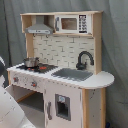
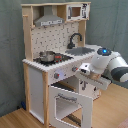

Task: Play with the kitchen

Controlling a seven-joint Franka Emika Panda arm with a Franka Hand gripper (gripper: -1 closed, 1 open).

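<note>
Kitchen of white panels and pale wood stands upright on the floor before a grey curtain, its long axis vertical; in the first exterior view its front faces toward the first exterior view's left and the camera; in the second exterior view it faces the second exterior view's right; a curved black faucet rises behind the grey rectangular sink; a small shiny metal pot sits on the dark stovetop; the windowed oven door hangs swung open; the white robot arm reaches to the knob panel; the gripper is apart.
</note>
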